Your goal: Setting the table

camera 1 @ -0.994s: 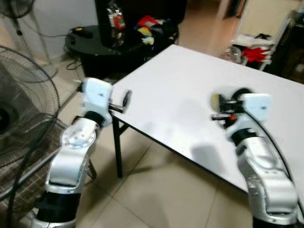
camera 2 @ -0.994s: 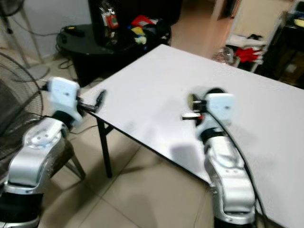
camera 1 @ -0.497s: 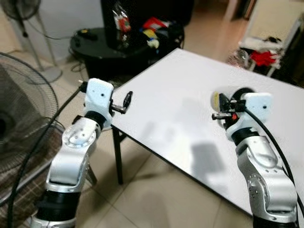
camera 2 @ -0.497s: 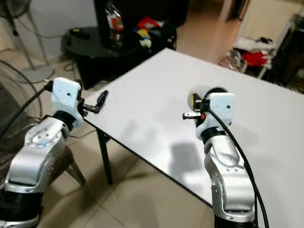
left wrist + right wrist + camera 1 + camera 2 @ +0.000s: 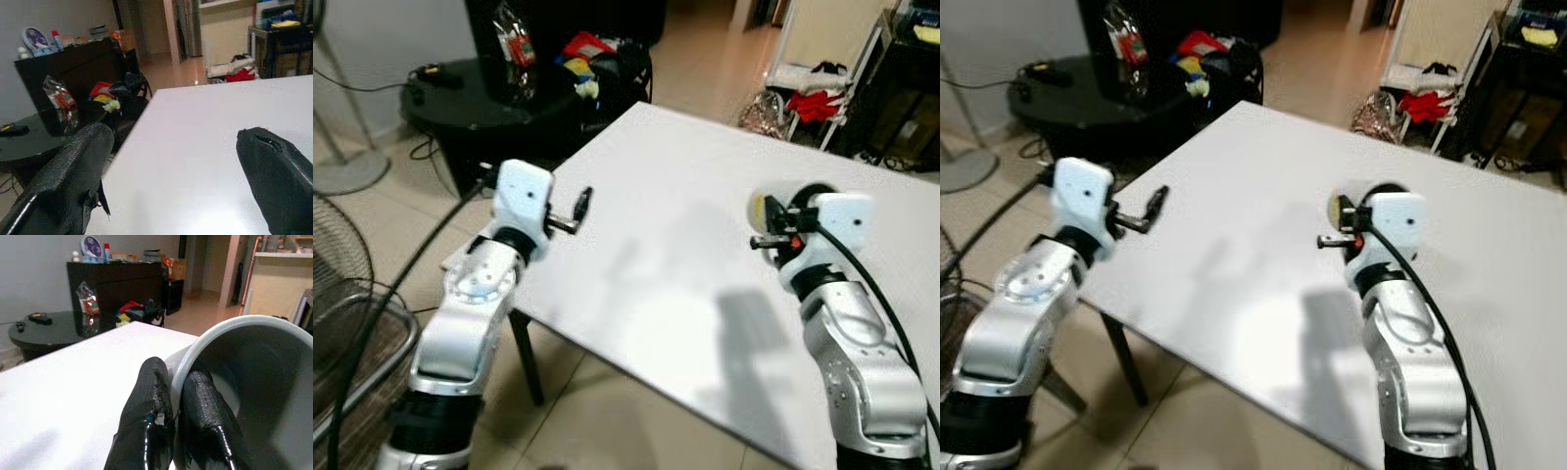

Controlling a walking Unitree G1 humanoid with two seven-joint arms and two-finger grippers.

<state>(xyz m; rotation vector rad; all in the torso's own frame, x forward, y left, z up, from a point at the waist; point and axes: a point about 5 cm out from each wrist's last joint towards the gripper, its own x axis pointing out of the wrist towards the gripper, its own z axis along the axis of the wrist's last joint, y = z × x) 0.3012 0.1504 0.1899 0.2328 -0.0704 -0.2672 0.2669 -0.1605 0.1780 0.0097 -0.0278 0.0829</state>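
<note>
The white table (image 5: pixel 675 166) stretches ahead of me. My right gripper (image 5: pixel 770 225) is held above its middle, shut on the rim of a grey bowl (image 5: pixel 244 347). One finger (image 5: pixel 146 406) presses the outside of the rim and the other sits inside. In the head views the bowl (image 5: pixel 762 208) shows pale, tipped on its side in front of the wrist. My left gripper (image 5: pixel 581 205) hovers over the table's left edge. It is open, its two fingers (image 5: pixel 80 161) wide apart with nothing between them.
A black round low table (image 5: pixel 435 93) with a snack bag and colourful clutter stands beyond the table's far left corner. A fan's wire guard (image 5: pixel 337 323) is on the floor at my left. A rack with red cloth (image 5: pixel 813 98) stands at the back right.
The camera has shifted closer to the table, so the left gripper now hangs over its edge instead of beside the corner. Both arms have moved along with it; the bowl stays gripped.
</note>
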